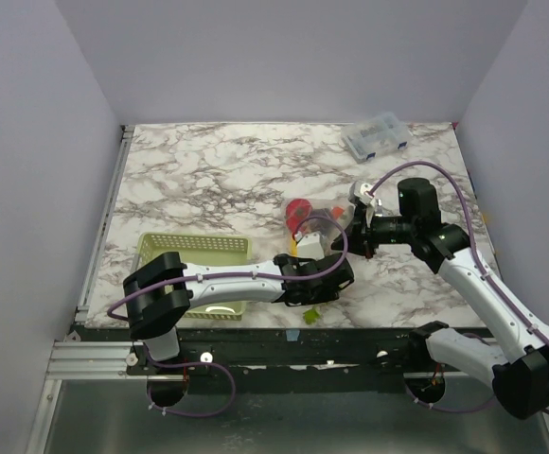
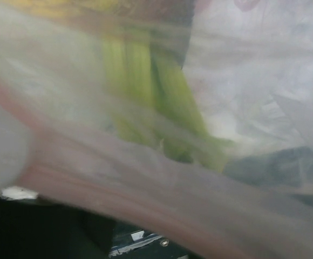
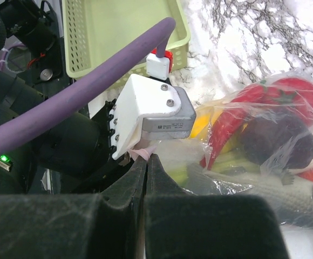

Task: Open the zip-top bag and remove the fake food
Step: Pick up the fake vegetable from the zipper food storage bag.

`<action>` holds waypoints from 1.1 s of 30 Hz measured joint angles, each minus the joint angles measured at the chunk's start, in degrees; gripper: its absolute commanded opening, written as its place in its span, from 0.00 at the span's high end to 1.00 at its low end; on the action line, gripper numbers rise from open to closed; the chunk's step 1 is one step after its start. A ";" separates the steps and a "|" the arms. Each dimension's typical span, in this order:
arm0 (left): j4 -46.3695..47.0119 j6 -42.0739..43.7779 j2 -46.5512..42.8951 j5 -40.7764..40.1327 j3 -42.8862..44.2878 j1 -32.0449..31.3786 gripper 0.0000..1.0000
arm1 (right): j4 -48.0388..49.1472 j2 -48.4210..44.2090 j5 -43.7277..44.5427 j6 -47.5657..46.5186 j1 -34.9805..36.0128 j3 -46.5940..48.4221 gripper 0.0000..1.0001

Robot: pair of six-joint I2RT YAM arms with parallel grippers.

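Near front edge, top view: zip-top bag of fake food between left gripper and right gripper; open marble table beyond. Left wrist: blurred zip strip, green stalk; its grip unreadable. Right wrist: fingers pinched together on bag's edge.

Bright even light, soft shadows, left wrist view heavily blurred, others sharp
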 measured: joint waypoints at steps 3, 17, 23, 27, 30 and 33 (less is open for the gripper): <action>-0.07 0.66 0.00 0.00 -0.02 0.00 0.72 | 0.02 -0.15 -0.02 0.00 0.00 0.00 1.00; -0.83 2.91 0.90 0.13 0.50 1.07 0.69 | 0.02 -1.07 -0.24 0.02 0.00 -0.44 1.00; -0.11 3.56 1.51 0.85 0.48 1.99 1.00 | 0.04 -1.22 -0.26 0.02 0.00 -0.44 1.00; 1.53 4.37 1.64 1.25 -0.07 2.29 1.00 | 0.00 -1.46 -0.26 0.00 0.00 -0.52 1.00; 4.37 5.01 0.44 1.20 -2.49 2.32 1.00 | -0.09 -1.84 -0.28 -0.11 0.00 -0.98 1.00; 6.84 5.05 -4.83 1.16 -7.67 2.97 1.00 | -0.68 -2.23 -1.29 -1.40 0.00 -1.09 1.00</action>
